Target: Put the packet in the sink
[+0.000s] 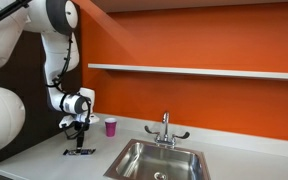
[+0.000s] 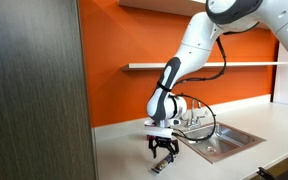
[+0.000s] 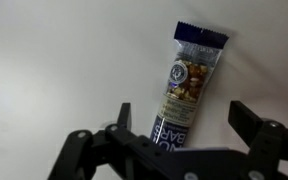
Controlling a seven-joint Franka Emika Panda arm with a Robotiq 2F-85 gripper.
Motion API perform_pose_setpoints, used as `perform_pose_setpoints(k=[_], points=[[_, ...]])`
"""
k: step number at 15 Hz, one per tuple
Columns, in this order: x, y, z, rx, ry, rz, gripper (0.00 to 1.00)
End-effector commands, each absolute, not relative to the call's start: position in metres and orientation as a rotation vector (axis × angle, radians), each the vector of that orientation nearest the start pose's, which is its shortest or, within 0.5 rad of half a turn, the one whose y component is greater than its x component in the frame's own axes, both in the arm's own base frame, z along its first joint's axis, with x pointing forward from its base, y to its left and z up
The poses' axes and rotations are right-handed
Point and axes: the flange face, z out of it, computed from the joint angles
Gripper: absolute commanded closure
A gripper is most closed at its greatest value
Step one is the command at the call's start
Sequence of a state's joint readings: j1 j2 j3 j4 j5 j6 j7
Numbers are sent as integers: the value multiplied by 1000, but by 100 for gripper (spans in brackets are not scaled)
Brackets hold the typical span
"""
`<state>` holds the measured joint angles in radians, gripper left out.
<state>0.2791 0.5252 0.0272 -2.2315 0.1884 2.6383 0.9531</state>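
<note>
The packet (image 3: 187, 85) is an oblong dark blue wrapper with a clear middle window and light lettering. It lies flat on the pale counter. In an exterior view it is a dark strip (image 1: 80, 152) under the gripper; in an exterior view (image 2: 162, 166) it shows below the fingers. My gripper (image 3: 182, 122) is open, hovering just above the packet, its fingers on either side of the packet's near end without touching. It also shows in both exterior views (image 1: 79, 128) (image 2: 164, 150). The stainless steel sink (image 1: 119, 166) (image 2: 246, 134) with a chrome tap (image 1: 166, 128) lies beside it.
A small pink cup (image 1: 110, 126) stands on the counter between the gripper and the sink. An orange wall with a white shelf (image 1: 194, 70) runs behind. A dark wood panel (image 2: 34, 90) stands near the counter's end.
</note>
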Motion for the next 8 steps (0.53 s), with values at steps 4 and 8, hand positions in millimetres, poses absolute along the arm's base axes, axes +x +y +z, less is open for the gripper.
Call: perform_pose_setpoints(k=[4, 8], points=[[498, 149, 116, -2786, 1397, 216, 0], [498, 144, 112, -2773, 1439, 218, 0]])
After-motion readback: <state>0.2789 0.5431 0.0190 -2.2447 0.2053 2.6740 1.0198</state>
